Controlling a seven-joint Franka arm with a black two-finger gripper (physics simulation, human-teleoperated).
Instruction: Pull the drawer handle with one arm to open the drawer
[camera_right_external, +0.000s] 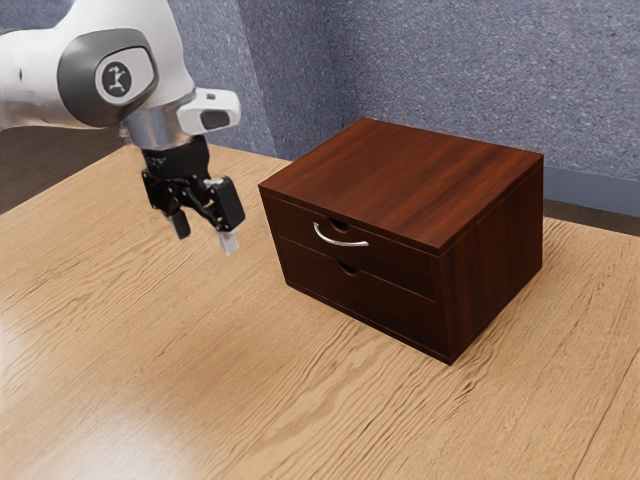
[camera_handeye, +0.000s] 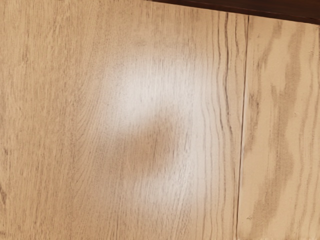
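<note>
claw (camera_right_external: 205, 232): my fingers apart, gripping and touching nothing, hanging above the table (camera_right_external: 150, 380) | room: open tabletop between me and the cabinet (camera_right_external: 420, 190) toward the exterior view's right (its dark edge (camera_handeye: 260, 7) lies near my hand) | drawers: top drawer (camera_right_external: 390, 262) shut, silver handle (camera_right_external: 338, 238) on its front; lower drawer (camera_right_external: 370, 300) shut, contents hidden
</note>
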